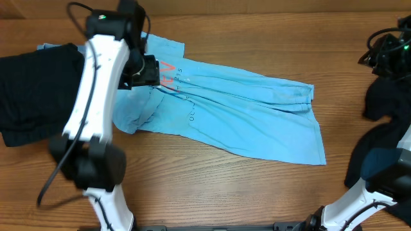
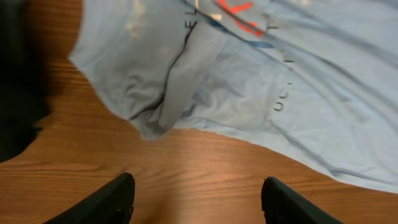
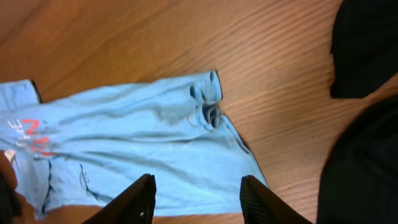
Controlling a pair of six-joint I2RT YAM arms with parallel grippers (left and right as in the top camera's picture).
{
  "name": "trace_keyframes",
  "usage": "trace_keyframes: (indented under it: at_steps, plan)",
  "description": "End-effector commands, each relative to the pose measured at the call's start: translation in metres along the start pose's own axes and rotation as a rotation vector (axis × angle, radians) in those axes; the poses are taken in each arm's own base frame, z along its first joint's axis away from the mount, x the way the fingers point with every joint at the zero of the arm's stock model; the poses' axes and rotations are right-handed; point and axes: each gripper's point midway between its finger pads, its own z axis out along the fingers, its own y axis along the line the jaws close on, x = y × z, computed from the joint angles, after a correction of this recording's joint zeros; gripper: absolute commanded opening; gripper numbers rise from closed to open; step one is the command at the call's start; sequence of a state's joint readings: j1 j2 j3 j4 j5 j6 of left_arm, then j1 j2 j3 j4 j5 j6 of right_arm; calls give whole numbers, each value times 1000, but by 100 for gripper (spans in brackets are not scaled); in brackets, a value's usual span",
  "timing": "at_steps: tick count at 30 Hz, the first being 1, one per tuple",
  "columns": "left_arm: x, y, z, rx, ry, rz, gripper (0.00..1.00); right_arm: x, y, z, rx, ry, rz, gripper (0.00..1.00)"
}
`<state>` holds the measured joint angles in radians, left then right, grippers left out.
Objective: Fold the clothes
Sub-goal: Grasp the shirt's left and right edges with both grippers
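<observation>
Item: light blue T-shirt (image 1: 244, 109), lying across the bench (image 1: 225, 192), long axis running left-right. Your left end effector (image 2: 194, 199) is hovering nearer, at its crumpled end, fingers apart, empty. Your right end effector (image 3: 198, 198) is gaping too, empty.

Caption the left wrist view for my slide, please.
Open left end effector over the table, just short of the rumpled blue T-shirt; a black garment lies at the left edge.

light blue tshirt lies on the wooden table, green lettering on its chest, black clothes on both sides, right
Not green: the lettering on the light blue T-shirt is orange-red, as the overhead view shows. The rest holds: it lies on the wooden table with black clothes on both sides.
</observation>
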<state>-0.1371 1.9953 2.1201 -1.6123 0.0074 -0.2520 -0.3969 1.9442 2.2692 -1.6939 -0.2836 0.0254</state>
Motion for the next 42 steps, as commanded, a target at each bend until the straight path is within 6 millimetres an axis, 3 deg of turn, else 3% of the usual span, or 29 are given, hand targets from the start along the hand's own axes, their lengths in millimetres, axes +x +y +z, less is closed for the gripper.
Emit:
trace_keyframes:
  at_steps: [1,2,4,7,9,11,14,18,21,24,25,29,32,36,42]
  plan:
    - [23,10,-70,13,-166,21,69,30,16,-26,2,-30,-33,49]
    - [36,13,-84,16,-179,37,70,55,19,-26,21,3,-28,49]
    - [43,13,-85,7,-174,74,70,85,16,-21,67,45,-16,50]
    - [57,19,-58,-73,-96,114,70,117,13,1,88,86,-19,54]
    - [66,14,-24,-50,-36,146,72,136,3,26,97,149,0,54]
    - [72,6,24,-5,17,196,76,153,-11,63,110,211,31,54]
    - [63,9,88,-27,7,293,86,167,-24,100,117,238,75,55]
    - [45,36,137,-191,-10,349,88,181,-31,115,127,272,82,56]
    - [37,48,169,-225,29,343,86,178,-31,116,123,260,79,55]
    - [30,59,177,-252,24,319,79,178,-31,117,122,258,78,55]
    - [32,66,177,-258,36,303,70,178,-31,117,122,258,78,56]
    - [46,69,173,-261,91,302,64,175,-31,117,119,246,75,56]
    - [50,68,160,-258,90,302,67,174,-30,118,118,242,74,56]
    - [41,66,133,-247,-1,292,67,174,-30,118,118,241,74,56]
    - [48,60,157,-201,-14,283,65,175,-31,117,119,248,75,56]
